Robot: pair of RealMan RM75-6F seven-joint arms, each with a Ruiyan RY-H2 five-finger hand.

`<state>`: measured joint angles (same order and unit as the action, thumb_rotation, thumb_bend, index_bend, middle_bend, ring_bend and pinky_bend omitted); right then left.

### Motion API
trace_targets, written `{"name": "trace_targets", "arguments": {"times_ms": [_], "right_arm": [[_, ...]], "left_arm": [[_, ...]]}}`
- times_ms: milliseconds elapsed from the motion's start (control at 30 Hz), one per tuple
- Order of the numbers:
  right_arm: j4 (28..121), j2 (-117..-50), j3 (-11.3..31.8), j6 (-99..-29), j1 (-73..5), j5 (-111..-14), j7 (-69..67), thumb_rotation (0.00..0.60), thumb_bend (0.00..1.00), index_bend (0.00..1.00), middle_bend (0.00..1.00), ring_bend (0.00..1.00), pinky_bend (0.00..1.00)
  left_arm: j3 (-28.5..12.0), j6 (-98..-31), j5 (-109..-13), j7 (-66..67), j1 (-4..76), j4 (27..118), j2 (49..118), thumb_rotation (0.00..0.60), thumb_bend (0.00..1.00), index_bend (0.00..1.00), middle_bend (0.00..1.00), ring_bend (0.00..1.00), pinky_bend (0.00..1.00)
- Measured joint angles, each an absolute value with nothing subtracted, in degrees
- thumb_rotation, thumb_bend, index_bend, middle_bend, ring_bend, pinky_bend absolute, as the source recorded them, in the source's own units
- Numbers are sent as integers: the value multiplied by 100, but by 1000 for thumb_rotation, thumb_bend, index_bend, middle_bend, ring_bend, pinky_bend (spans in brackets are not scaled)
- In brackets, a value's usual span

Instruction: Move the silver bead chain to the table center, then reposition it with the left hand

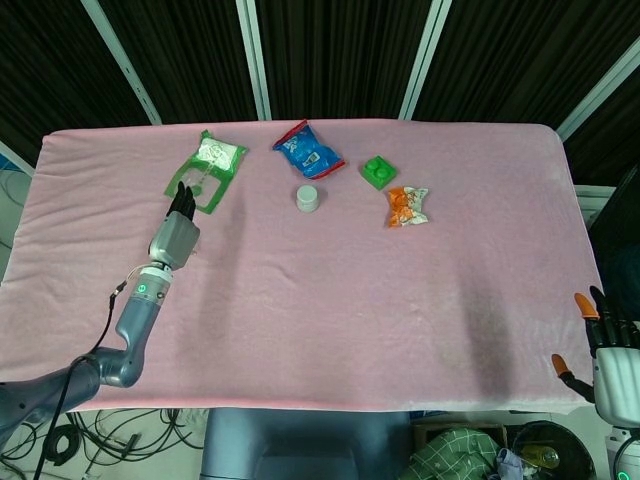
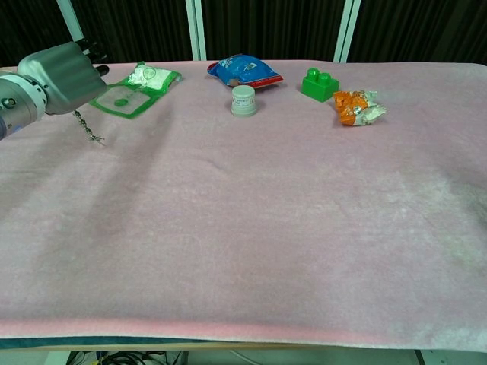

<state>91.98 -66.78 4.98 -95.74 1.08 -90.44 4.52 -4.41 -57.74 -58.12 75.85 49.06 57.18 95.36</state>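
The silver bead chain (image 2: 86,128) dangles from the underside of my left hand (image 2: 61,72) at the table's far left, its lower end close to the pink cloth. In the head view the left hand (image 1: 175,235) sits just short of the green packet and hides the chain beneath it. The hand holds the chain's upper end; how the fingers lie on it is hidden. My right hand (image 1: 610,345) is off the table's near right corner, fingers spread and holding nothing.
A green packet (image 2: 133,89) lies right behind the left hand. Further right along the back stand a blue snack bag (image 2: 243,71), a small white jar (image 2: 243,99), a green block (image 2: 320,84) and an orange wrapper (image 2: 358,106). Pink cloth (image 2: 251,228) covers the table.
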Motion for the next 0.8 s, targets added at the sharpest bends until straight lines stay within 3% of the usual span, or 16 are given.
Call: {"name": "trace_targets", "arguments": {"times_ms": [333,800], "right_arm": [[9185,-6683,525,-9592,115,-9015,451,600,159,83,0,7,178],[9178,-6685,530,-9600,115,-9024,463,600,157,83,0,7,178]], "left_arm": [[-523,-5878,-5831,7468,4920,5997,9432,600,414,651,152,0,0],[-975,-6094,-5507,6312,4734,7651,9073,600,414,654,151,0,0]]}}
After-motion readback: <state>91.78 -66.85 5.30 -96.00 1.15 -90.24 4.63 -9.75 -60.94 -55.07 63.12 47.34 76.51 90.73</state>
